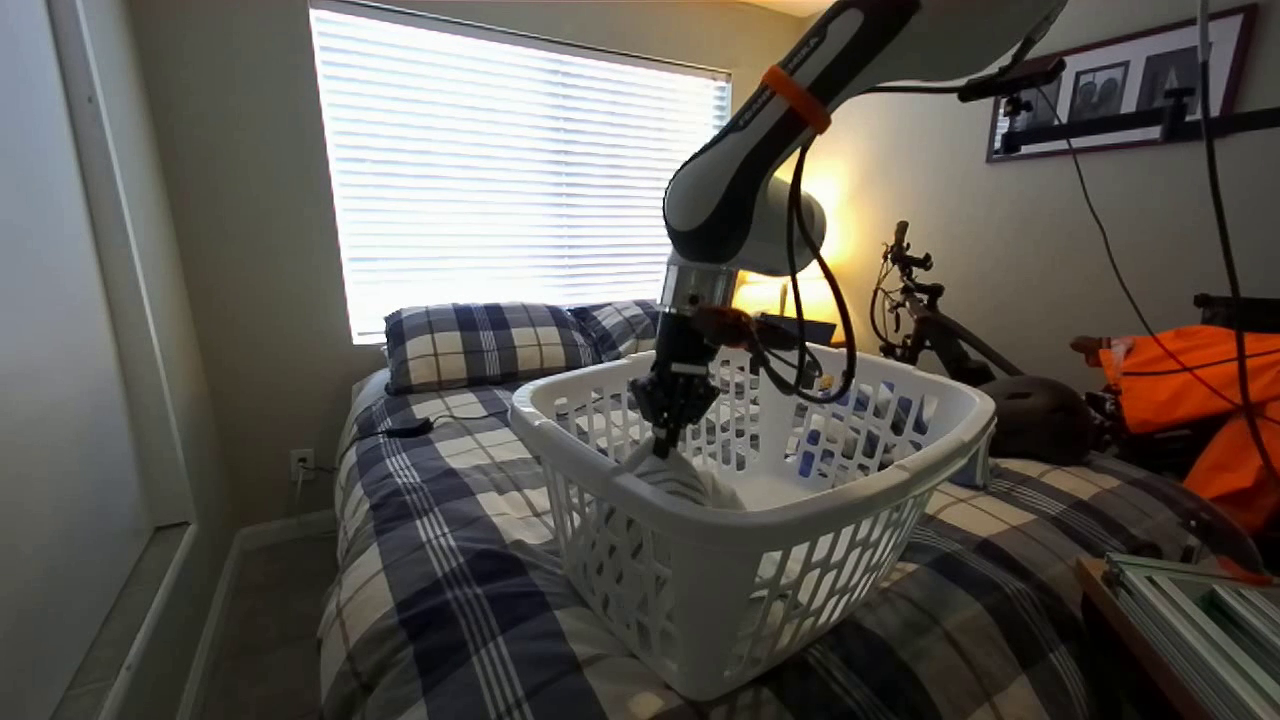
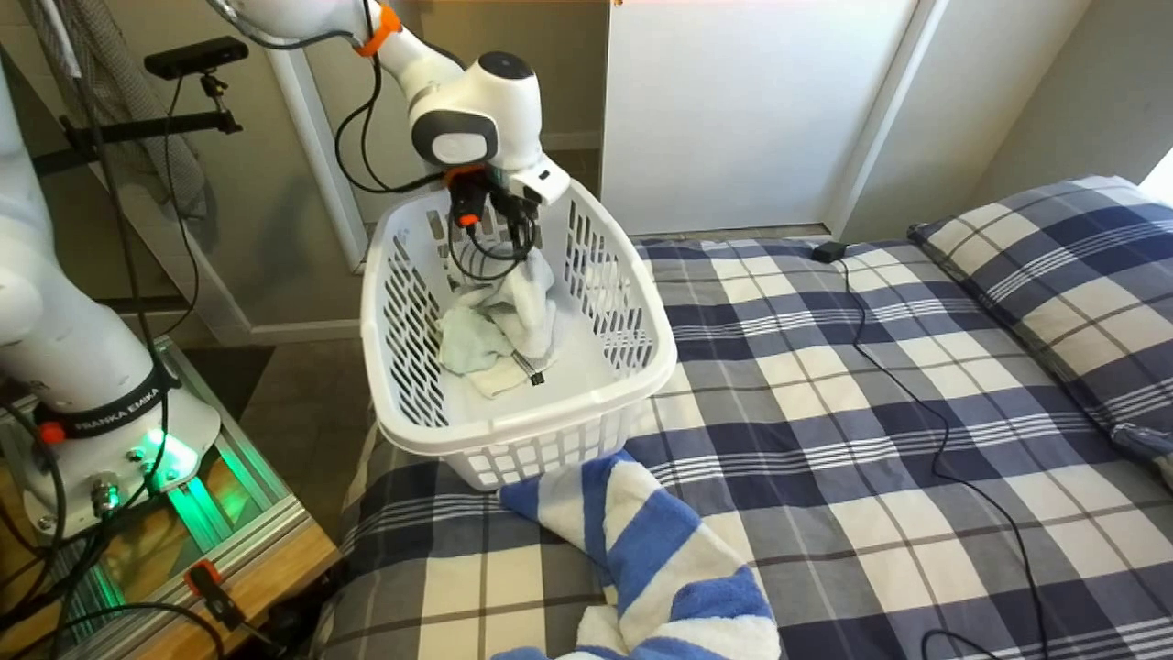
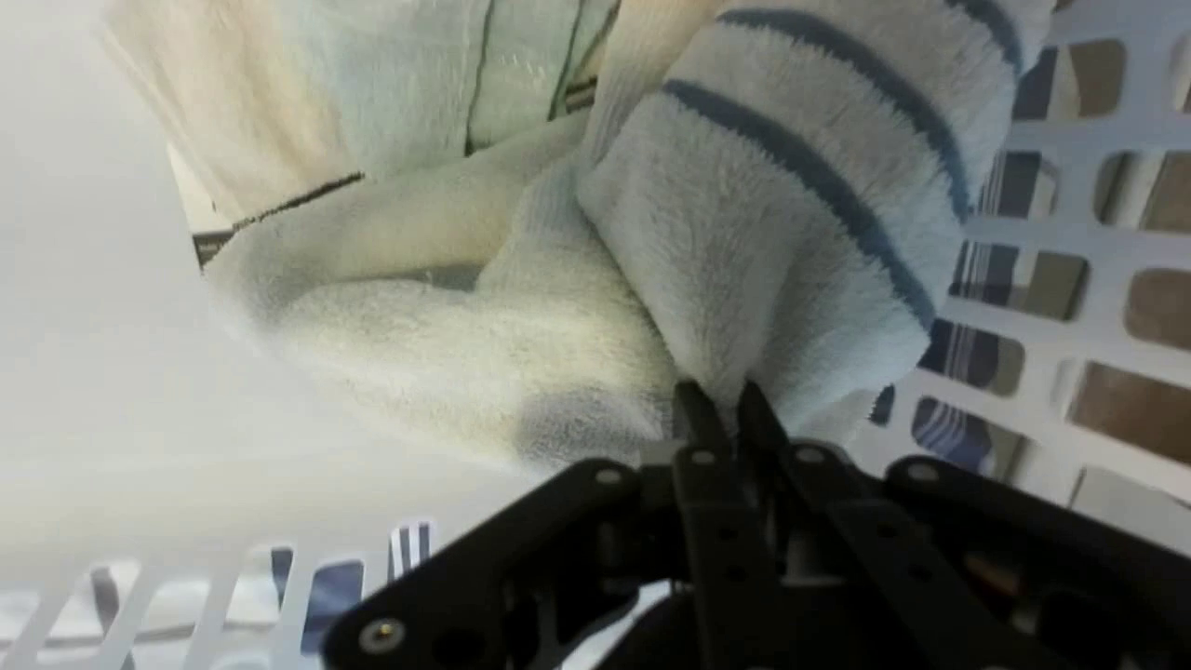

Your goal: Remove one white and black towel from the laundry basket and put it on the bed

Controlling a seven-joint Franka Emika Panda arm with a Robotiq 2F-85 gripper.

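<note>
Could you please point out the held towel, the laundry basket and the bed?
Held towel (image 3: pixel 721 214), in the wrist view: pale fabric beside its stripes.
Laundry basket (image 1: pixel 745 527), in an exterior view: rim's near corner.
Bed (image 2: pixel 779 394), in an exterior view: plaid top.

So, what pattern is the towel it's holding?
The towel is pale grey with dark bluish stripes, clearest in the wrist view.

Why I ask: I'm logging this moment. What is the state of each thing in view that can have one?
bed: made up
laundry basket: standing upright on the bed
striped whitish towel: pinched, hanging limp inside the basket
gripper: closed on that towel
pale green cloth: rumpled inside the basket
blue-and-white towel: lying rumpled on the bed
plaid pillows: resting on the bed
blinds: lowered
lamp: lit, mostly hidden
</note>
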